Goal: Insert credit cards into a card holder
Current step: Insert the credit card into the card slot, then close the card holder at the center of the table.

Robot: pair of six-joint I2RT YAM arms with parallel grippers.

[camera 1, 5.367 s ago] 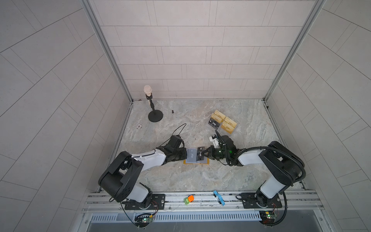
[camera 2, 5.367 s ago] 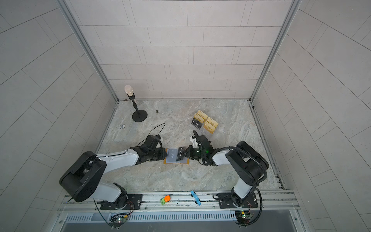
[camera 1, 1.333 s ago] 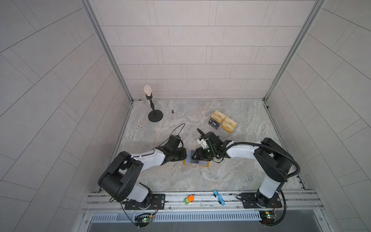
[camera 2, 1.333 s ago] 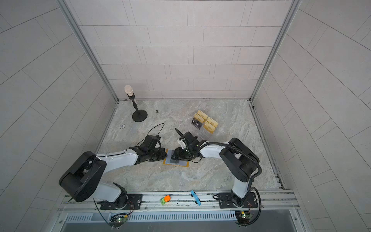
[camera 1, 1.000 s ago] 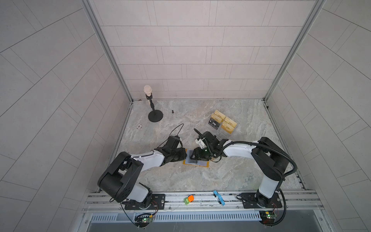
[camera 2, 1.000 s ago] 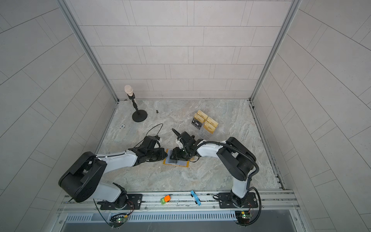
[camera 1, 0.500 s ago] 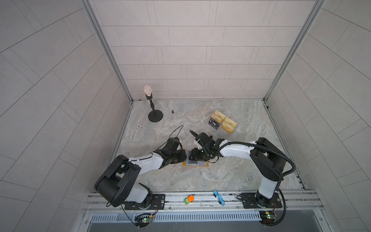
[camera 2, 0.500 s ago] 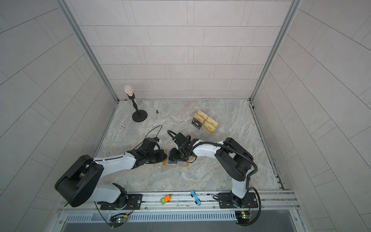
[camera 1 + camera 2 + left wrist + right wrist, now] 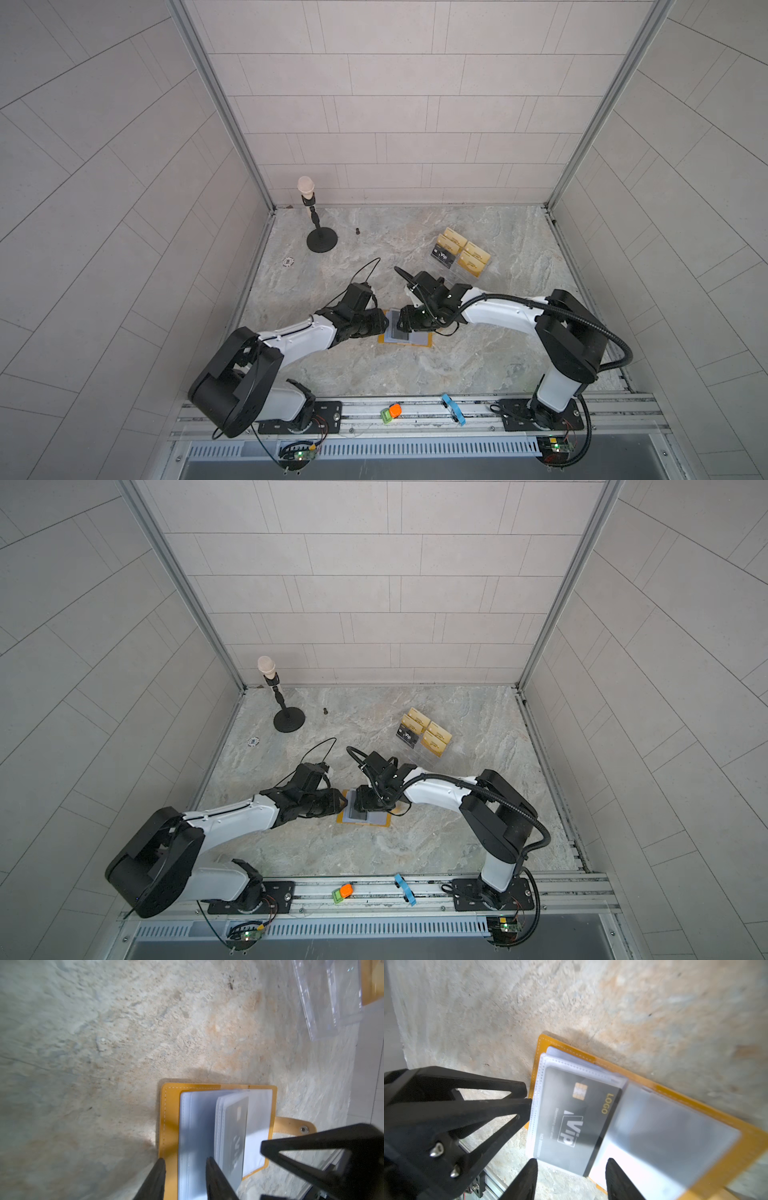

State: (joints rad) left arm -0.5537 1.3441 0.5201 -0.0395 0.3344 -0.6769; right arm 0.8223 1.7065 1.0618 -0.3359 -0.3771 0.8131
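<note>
Top views: the card holder lies open on the marble tabletop, lower centre of frame. The left gripper is at its left edge and the right gripper is over its upper-left part, tips nearly meeting. Finger gaps aren't readable from up here. A dark credit card shows on the holder's left half. The acrylic card stand sits up and right of the holder, well apart, holding gold cards and a second Vip card. The mic stand is at the upper left of the tabletop.

Left wrist: the left gripper's fingers are spread. The yellow cover edge and the flat sleeve stack lie between them, nothing pinched. One sleeve page stands up just beside a finger, with the card inside. The snap tab sticks out from the far cover, and the right gripper's black frame is just beside it.

Right wrist: the right gripper's fingers are spread and straddle the card's near short end. A gap is visible, no clamp. The card sits behind clear sleeve plastic, with chip, "Vip" and "LOGO" readable. The left gripper's tips are at the sleeve's outer edge, slightly apart.
</note>
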